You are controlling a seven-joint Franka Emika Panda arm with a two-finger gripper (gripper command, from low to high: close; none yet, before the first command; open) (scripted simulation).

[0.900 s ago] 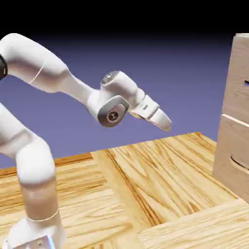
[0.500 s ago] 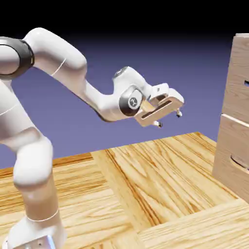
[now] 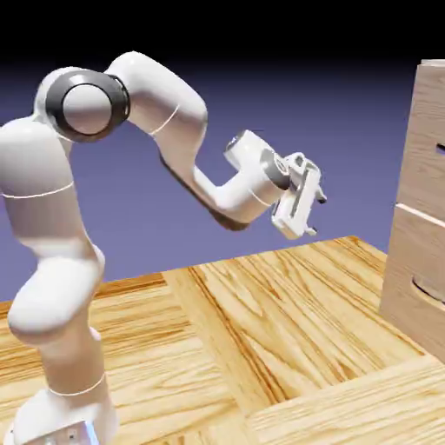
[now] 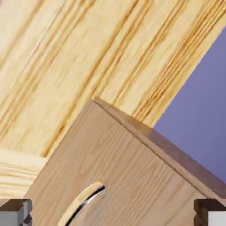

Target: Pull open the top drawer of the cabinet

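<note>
The cabinet (image 3: 423, 200) stands at the exterior view's right edge, on the plank table (image 3: 261, 330), a tall box of pale wood grain cut off by the frame. Its top drawer (image 3: 428, 143) is the upper panel, flush with the cabinet front, a small dark handle just showing at the frame's edge. Below a thin seam sits a lower drawer (image 3: 417, 278) with a curved handle (image 4: 81, 202), which the hand view shows tilted. The hand (image 3: 315, 213) hangs in the air well apart from the cabinet, level with the top drawer, fingers spread wide and grasping nothing, pointing toward the cabinet. The white arm (image 3: 130, 156) arches up from the lower left.
</note>
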